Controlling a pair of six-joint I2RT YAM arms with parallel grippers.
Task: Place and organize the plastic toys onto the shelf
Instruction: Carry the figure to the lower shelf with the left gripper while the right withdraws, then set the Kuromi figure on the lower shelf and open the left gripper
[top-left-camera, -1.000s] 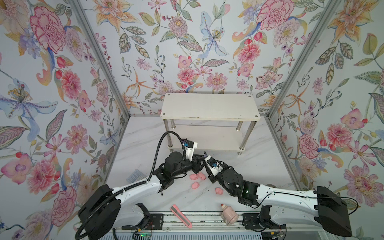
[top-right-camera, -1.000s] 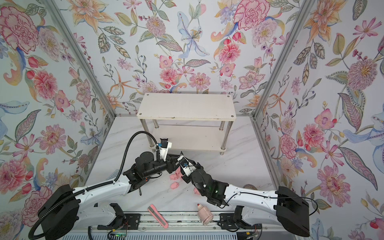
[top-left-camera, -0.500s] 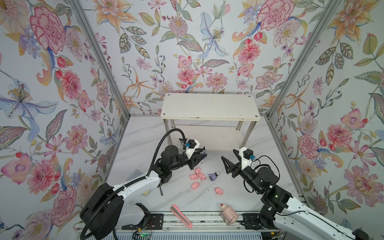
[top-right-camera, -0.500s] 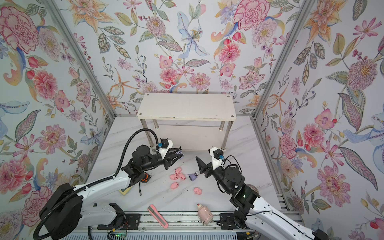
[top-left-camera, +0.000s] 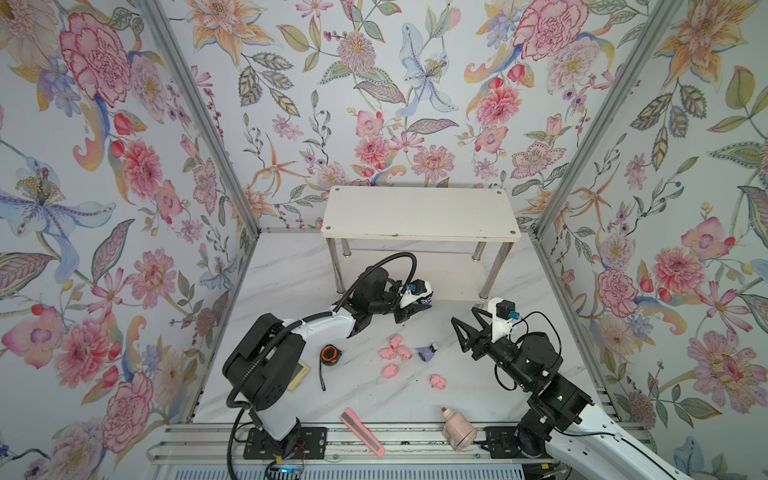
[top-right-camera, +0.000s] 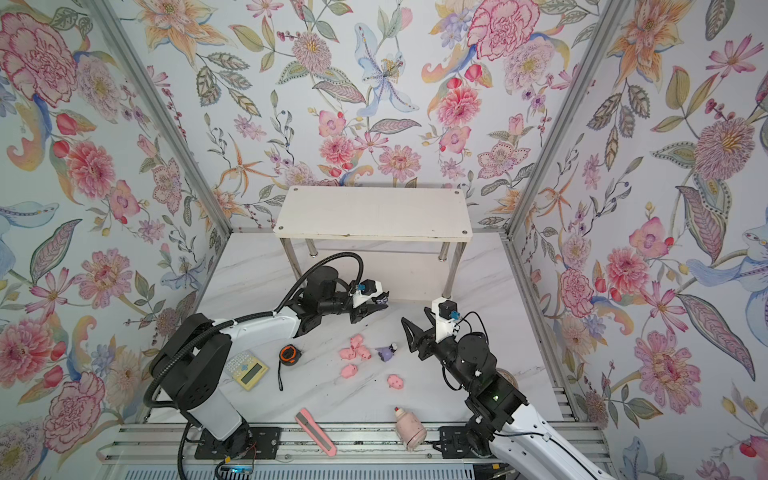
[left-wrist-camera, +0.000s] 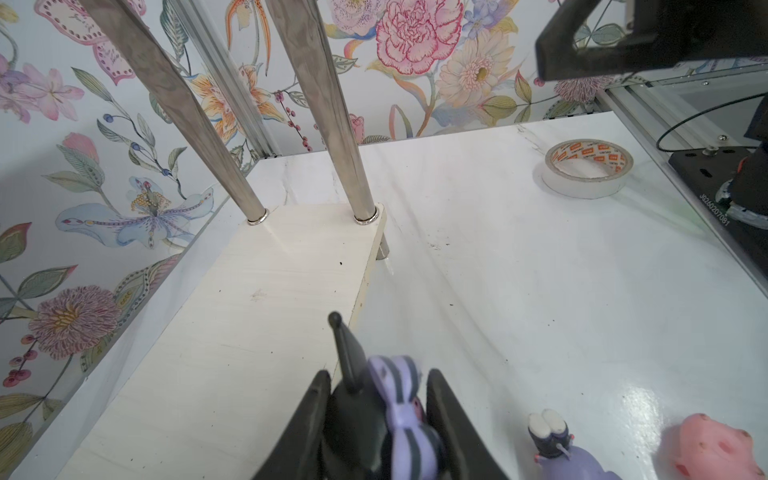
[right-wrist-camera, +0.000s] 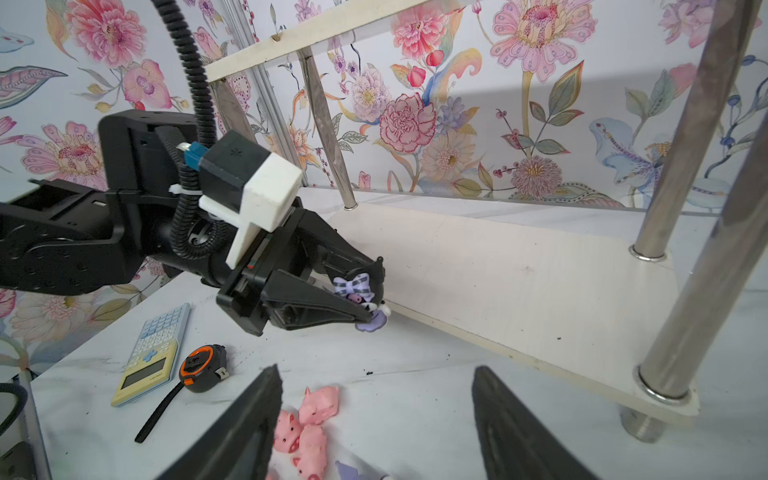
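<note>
Figurine (right-wrist-camera: 359, 286) now at shelf (right-wrist-camera: 519, 291) edge

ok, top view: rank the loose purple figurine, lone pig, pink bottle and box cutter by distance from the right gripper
From the right gripper, in a top view:
1. loose purple figurine, on the table beside the pig cluster
2. lone pig, alone, closer to the front
3. pink bottle, at the front rail
4. box cutter, front edge, further left
</note>
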